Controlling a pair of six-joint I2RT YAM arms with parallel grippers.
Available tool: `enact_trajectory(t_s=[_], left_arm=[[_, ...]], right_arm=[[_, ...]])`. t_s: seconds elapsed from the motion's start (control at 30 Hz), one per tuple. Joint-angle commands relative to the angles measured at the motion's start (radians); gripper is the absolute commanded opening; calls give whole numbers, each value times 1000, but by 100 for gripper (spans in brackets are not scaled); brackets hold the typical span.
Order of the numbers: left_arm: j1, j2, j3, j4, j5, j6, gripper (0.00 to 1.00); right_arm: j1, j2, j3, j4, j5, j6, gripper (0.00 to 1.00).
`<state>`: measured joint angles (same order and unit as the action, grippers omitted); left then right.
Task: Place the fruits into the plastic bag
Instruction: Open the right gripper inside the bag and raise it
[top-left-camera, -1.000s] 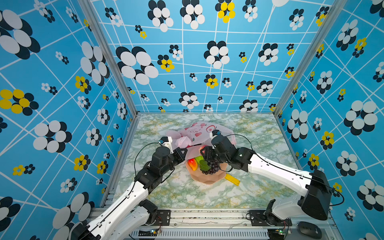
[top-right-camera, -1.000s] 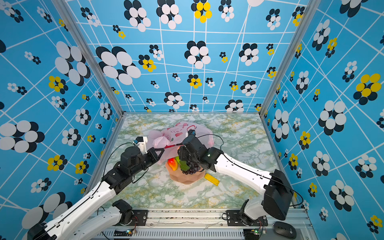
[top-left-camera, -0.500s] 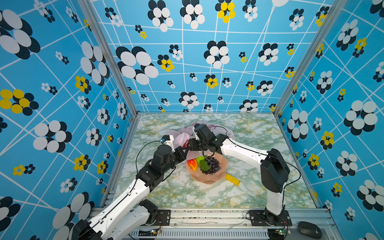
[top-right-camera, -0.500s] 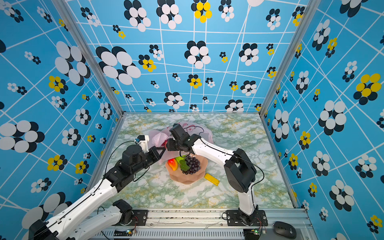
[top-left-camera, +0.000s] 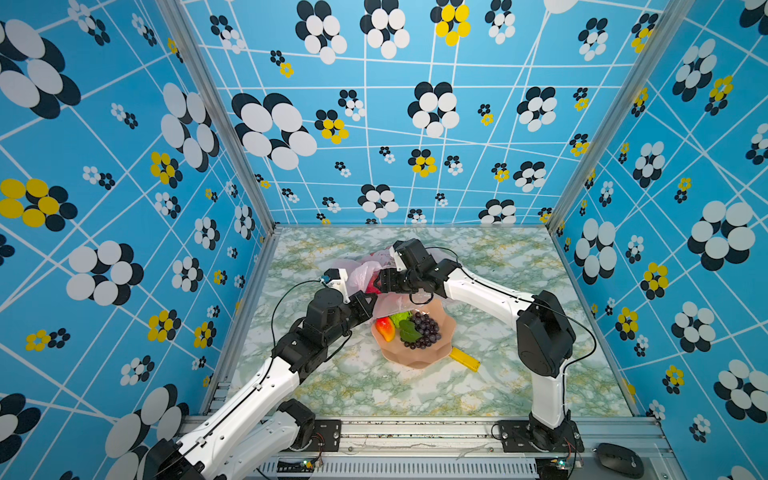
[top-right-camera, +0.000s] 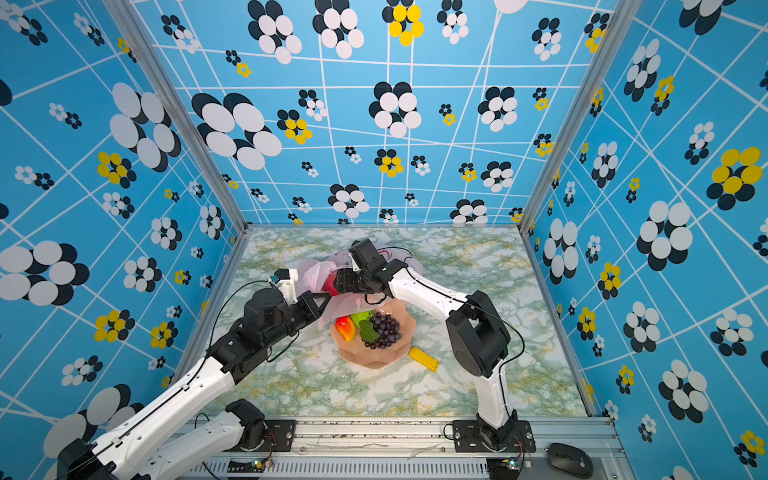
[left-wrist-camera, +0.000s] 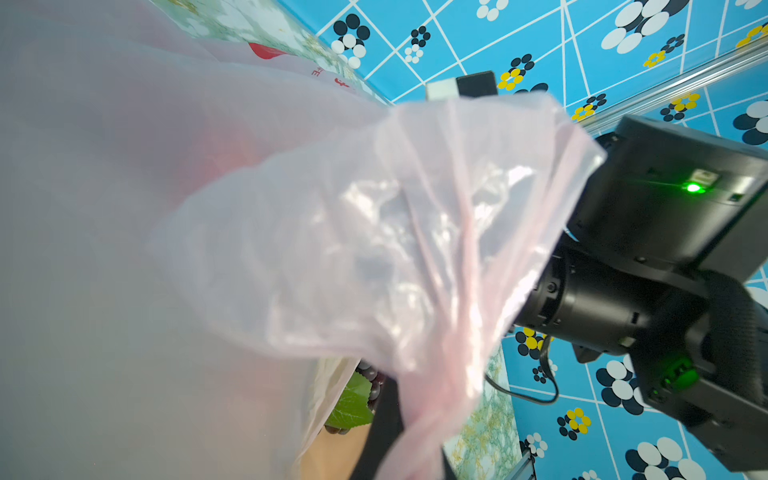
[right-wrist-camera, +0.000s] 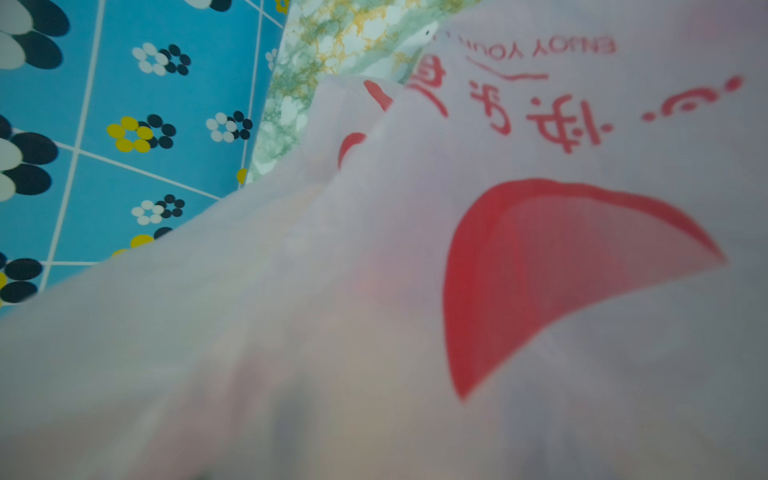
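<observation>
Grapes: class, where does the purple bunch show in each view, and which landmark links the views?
In a top view: grapes on the pink plate, below centre, slightly right.
In a top view: grapes on that plate, straight below centre.
Left wrist: a few grapes peek from under the plastic bag.
Right wrist: not in it.
Shared landmark: the bag, in all four.

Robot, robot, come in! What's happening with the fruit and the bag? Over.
Left hand shut on bag edge. Right hand at bag mouth beside a red fruit, grip unclear. Grapes, mango, green fruit on plate. Bag drapes over plate's far rim.
</observation>
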<state>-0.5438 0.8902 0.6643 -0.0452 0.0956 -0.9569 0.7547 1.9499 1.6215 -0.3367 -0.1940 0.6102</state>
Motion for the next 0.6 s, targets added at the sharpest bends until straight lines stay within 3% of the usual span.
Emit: enact_trajectory(t_s=[0.0, 0.37, 0.57], left_arm=[[-6, 1, 14, 17, -18, 21, 0], [-7, -16, -15, 20, -16, -2, 0], [-7, -4, -21, 28, -13, -8, 0]], right_arm=[[-16, -141, -12, -28, -25, -44, 74], [-18, -593, -401, -3, 42, -105, 76], [-18, -707, -583, 10, 52, -105, 77]])
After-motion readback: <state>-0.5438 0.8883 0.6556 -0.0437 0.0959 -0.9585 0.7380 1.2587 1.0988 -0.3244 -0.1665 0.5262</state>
